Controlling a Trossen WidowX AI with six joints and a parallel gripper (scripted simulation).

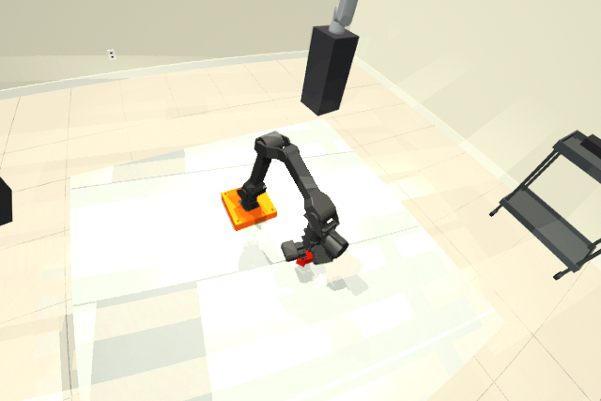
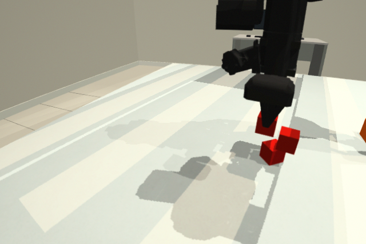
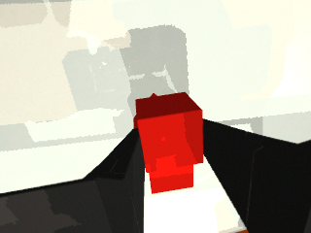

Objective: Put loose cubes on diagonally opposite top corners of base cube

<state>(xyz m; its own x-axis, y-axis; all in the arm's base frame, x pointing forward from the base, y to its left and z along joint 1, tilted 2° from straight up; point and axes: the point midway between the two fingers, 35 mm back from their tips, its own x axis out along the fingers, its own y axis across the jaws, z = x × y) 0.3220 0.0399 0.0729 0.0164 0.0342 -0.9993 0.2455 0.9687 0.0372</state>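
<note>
The gripper (image 2: 266, 123) pointed straight down and was pinched on a red cube (image 2: 265, 127), fingers closed against its two opposite sides. In the exterior view the held cube hung in the air, its lower part showing below the dark fingertip. Wrist view: the same cube (image 3: 169, 130) sat square between the two black fingers, its near face toward the camera, with a brighter red patch (image 3: 171, 176) showing below it; could not tell which cube that patch belonged to.

Below and slightly right of the gripper, the base cube (image 2: 271, 152) sat on the white table (image 2: 88, 152). The second loose cube (image 2: 289, 140) was perched on the base cube's far right top corner, overhanging it. The held cube was above and left of that pair, apart from both, and looked level.

Top view: only a bit of red (image 1: 303, 258) showed under the wrist, near the front right of the arm's orange base plate (image 1: 238, 212). Arm shadows lay on the table left of the cubes.
</note>
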